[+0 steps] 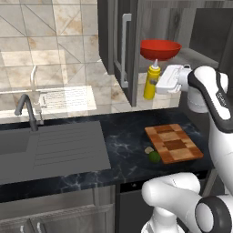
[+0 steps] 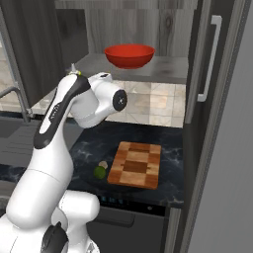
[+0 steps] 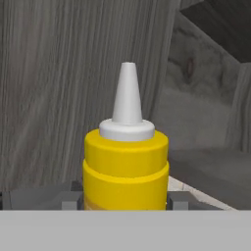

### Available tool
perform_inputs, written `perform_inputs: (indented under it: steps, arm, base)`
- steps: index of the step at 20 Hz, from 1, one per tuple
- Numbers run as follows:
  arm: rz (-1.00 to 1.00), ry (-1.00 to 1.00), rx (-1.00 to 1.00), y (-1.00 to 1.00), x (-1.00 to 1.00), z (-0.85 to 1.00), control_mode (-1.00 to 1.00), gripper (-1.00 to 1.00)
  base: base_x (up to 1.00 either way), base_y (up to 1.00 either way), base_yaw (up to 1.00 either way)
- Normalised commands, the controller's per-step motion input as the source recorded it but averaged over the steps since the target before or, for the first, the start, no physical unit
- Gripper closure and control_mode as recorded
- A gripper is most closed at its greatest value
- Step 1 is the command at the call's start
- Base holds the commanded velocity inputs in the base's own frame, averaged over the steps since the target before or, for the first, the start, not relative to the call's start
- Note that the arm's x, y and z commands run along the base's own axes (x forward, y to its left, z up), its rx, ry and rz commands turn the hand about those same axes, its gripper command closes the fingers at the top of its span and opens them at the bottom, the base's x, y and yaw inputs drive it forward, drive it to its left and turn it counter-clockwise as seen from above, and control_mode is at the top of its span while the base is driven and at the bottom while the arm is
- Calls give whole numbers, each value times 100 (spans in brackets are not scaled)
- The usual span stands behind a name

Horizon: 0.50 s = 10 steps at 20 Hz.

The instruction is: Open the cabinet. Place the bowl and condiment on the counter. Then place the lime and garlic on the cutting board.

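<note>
The cabinet (image 1: pixel 119 41) stood open, its dark wood-grain doors swung out with their long silver bar handles (image 1: pixel 125 50) showing, and the shelf inside was exposed. On that shelf the red bowl (image 1: pixel 160 49) sat upright, wide and glossy, toward the far side of the opening. The yellow condiment (image 1: pixel 151 81) bottle with its white pointed nozzle was upright, held off the counter in front of the open cabinet, below and slightly left of the bowl in the left base view. The gripper (image 1: pixel 157 85) was clenched on the condiment: in the hand view the bottle (image 3: pixel 126 169) stood squarely between the two dark finger tips (image 3: pixel 178 200), which pressed against its yellow body on either side. The white arm reached up from the near right toward the cabinet, its hand level with the bottle's body. Down on the black marble-look counter (image 1: pixel 123 141) the checkered cutting board (image 1: pixel 173 143) lay flat, to the right of the grey sink (image 1: pixel 50 148) and its dark faucet (image 1: pixel 26 109). The lime (image 1: pixel 154 157) rested on the counter just beside the board's near left corner, off the wood, and the pale garlic (image 1: pixel 148 149) lay right next to the lime, on its far side; whether the two touched could not be told.
</note>
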Motion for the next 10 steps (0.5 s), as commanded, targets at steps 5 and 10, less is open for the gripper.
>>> perform_inputs:
  steps: [5, 10]
  arm:
    - [0, 0, 0, 0, 0, -28, -100, 100]
    - [0, 0, 0, 0, 0, -29, -100, 100]
  base:
    - [0, 0, 0]
    - [0, 0, 0]
